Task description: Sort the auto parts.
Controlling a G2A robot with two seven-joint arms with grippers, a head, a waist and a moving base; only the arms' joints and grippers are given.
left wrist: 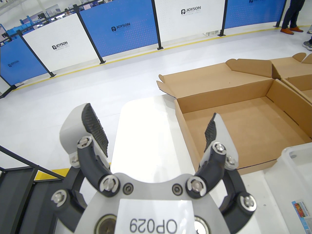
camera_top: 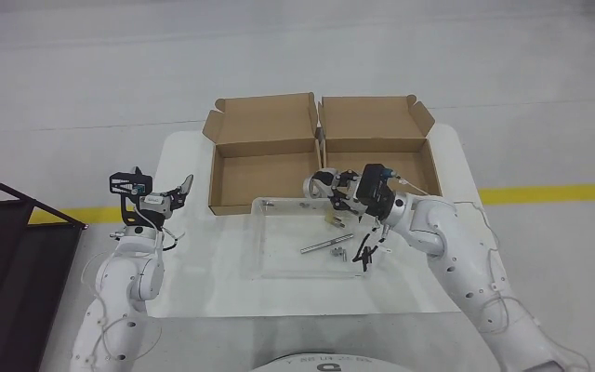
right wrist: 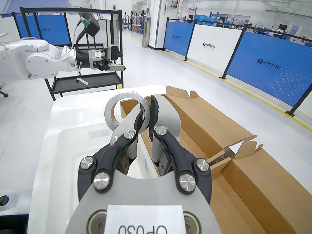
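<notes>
We see a white desk (camera_top: 195, 270) with a clear tray (camera_top: 279, 232) on it. Two brown boxes stand side by side, just behind the tray. The left box (camera_top: 260, 181) and the right box (camera_top: 418, 163) both have their lids open. In the left wrist view, we see the bare floor of the left box.

The right end effector (right wrist: 146, 105) is up over the far edge of the tray, close to where the two boxes meet. It is closed on a shiny metal ring (right wrist: 108, 115). Its fingers (right wrist: 156, 113) pinch the rim of the ring, and the ring stands upright. In the top view, we see the ring right at the back edge of the tray, not inside it and not in a box.

Inside the tray lies a thin metal rod (camera_top: 325, 245). A few small parts (camera_top: 342, 253) lie just beside the rod, on the side of the tray nearer the right arm.

The left end effector (left wrist: 150, 113) is well to the left of the tray, above the left edge of the desk. Its fingers are spread wide and there is nothing between them.
</notes>
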